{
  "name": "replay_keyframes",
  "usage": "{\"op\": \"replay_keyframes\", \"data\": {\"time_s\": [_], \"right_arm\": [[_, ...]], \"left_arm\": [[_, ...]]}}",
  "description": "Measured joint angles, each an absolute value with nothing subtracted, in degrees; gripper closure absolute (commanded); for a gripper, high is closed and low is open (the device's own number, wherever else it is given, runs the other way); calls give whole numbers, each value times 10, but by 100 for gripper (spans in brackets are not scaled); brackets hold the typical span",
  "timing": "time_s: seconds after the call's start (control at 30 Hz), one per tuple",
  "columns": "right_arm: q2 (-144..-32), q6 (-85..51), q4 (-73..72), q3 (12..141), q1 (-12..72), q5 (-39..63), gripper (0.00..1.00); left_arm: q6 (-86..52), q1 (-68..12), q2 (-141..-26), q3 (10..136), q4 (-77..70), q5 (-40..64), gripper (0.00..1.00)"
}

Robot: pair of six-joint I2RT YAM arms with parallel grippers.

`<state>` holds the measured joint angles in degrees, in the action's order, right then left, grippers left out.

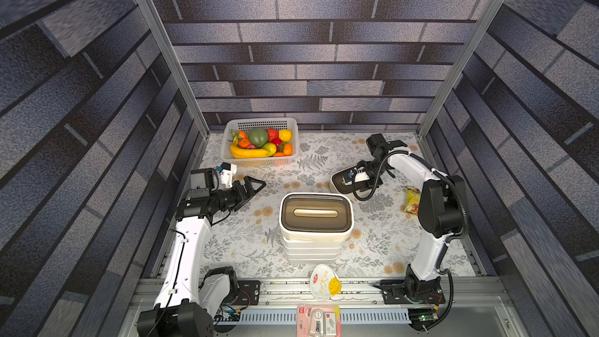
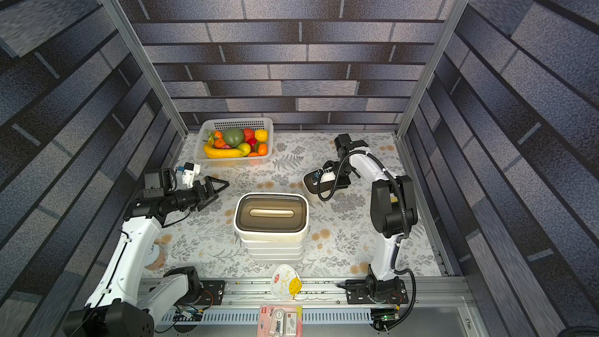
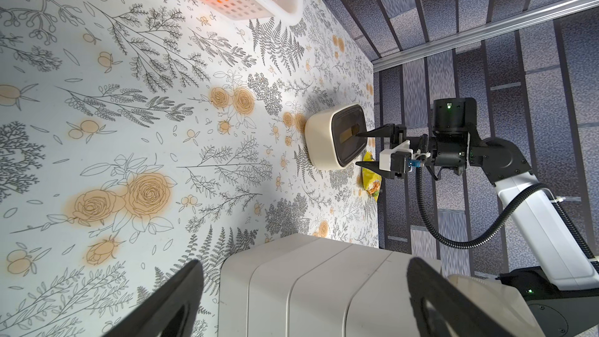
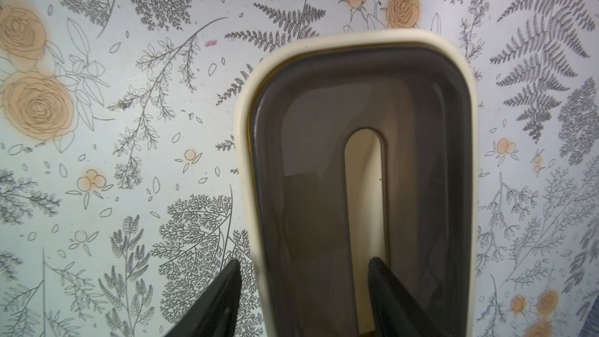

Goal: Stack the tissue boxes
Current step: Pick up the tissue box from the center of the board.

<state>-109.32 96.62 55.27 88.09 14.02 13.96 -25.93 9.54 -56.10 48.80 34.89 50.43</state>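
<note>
Box: loose cream tissue box (image 4: 324,98) on the table (image 1: 259,248), behind the stack (image 1: 316,218).
Right gripper (image 4: 304,260): fingers partly apart, one in the slot, one outside the wall; not yet clamped.
Left gripper (image 1: 254,191): fingers wide, empty.
Technique: we would pinch the wall squarely and lift level.

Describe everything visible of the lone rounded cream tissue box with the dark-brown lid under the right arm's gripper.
The rounded, cream, plastic-looking tissue box sits lid-up, alone on the floral tablecloth. Its dark-brown translucent lid sits inside the cream rim and has a long rounded slot. The right gripper straddles one long wall, one jaw at the slot, one outside; whether the jaws touch it cannot be told.
</note>
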Motion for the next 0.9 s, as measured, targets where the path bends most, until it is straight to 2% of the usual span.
{"op": "replay_keyframes", "data": {"time_s": [0.53, 0.9], "right_arm": [[-1119, 943, 559, 890, 140, 131, 40], [-1131, 934, 567, 898, 144, 122, 39]], "left_arm": [[-254, 95, -561, 484, 350, 501, 0], [-239, 96, -564, 484, 356, 495, 0]]}}
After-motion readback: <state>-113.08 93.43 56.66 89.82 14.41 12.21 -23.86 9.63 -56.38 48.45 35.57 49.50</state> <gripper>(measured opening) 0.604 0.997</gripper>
